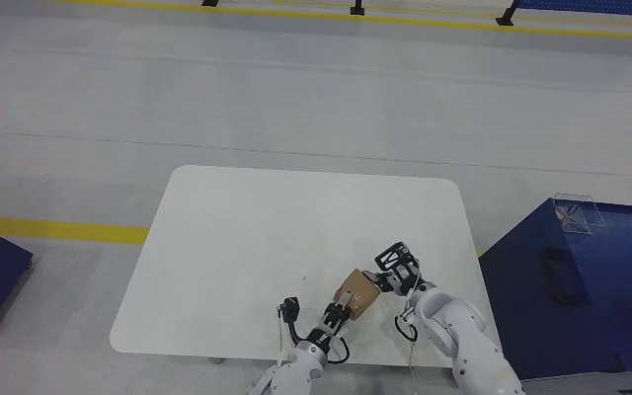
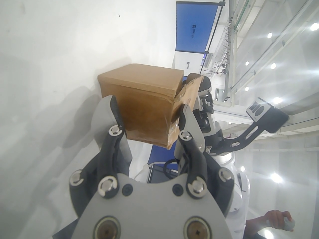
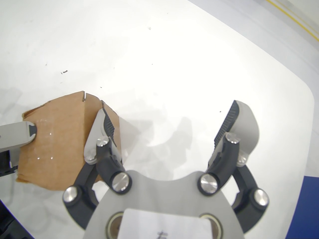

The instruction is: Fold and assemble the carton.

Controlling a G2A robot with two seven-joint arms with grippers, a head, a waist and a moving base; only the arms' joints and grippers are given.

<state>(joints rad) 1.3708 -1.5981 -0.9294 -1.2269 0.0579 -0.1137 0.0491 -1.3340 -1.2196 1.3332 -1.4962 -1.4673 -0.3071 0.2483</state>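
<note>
A small brown carton [image 1: 356, 291] stands near the front edge of the white table [image 1: 296, 237]. My left gripper [image 1: 334, 315] is shut on it, one finger pressed to each side of the carton [image 2: 147, 105], whose loose flap sticks out toward the other arm. My right gripper [image 1: 396, 261] stands open just beyond the carton, to its right. In the right wrist view one of its fingers [image 3: 106, 125] lies against the edge of the carton [image 3: 57, 140], and nothing sits between the fingers.
A blue bin [image 1: 563, 286] with a small clear holder on its rim stands off the table's right side. A person's hand [image 2: 276, 220] shows far behind the right arm. The table's back and left areas are bare white surface.
</note>
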